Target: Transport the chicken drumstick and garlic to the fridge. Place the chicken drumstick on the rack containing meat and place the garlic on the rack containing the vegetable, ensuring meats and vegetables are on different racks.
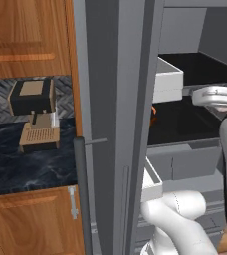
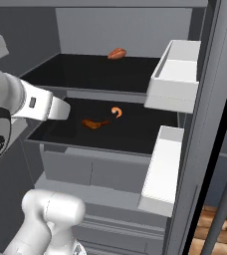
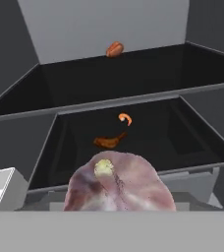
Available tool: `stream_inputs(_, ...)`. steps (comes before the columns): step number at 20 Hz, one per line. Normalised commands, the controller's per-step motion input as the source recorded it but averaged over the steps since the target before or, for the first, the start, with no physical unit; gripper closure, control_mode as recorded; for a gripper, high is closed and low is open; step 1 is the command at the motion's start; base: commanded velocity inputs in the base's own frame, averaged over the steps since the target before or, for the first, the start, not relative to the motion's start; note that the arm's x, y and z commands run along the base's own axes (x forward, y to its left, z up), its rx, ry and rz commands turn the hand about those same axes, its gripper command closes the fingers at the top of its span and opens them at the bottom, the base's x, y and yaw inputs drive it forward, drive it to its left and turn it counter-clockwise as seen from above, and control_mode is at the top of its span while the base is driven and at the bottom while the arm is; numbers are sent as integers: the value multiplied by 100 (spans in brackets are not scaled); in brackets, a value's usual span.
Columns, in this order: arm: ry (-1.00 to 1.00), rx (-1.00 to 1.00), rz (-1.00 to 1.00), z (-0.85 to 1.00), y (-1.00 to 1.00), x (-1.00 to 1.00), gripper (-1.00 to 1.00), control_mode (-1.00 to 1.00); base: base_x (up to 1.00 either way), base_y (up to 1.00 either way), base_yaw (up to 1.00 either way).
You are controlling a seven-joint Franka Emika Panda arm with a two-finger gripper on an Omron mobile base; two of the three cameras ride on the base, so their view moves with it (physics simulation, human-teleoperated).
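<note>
Grey steel all around me: the fridge (image 2: pixel 205 99) stands open, its door swung wide with white bins (image 2: pixel 172 74) on the inside, and its dark racks run back to a pale rear wall. Up on the top rack (image 2: pixel 85 69), far at the back, sits a small orange-brown vegetable (image 2: pixel 117 53). Down on the rack below (image 2: pixel 135 132) lies the chicken drumstick (image 2: pixel 94 123), reddish-brown, with a little curled orange shrimp (image 2: pixel 117 112) just beside it, the two apart. Out to the left, past the door, a black and tan coffee machine (image 1: pixel 35 114) sits on the dark marble counter (image 1: pixel 31 164). Right in front of my hand camera is the garlic (image 3: pixel 120 183), a pale pinkish lump with a yellowish stem spot, in front of the lower rack's front edge. It hides my finger tips, so I cannot tell how my jaws stand.
</note>
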Motion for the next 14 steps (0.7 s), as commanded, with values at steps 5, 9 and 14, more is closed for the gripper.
stream_inputs(5,-19,0,0,25,-8,50,100,-100,0,0,0)
stream_inputs(9,0,1,0,21,-13,65,100,-100,0,0,0)
stream_inputs(14,0,0,0,3,-25,68,100,-100,0,0,0)
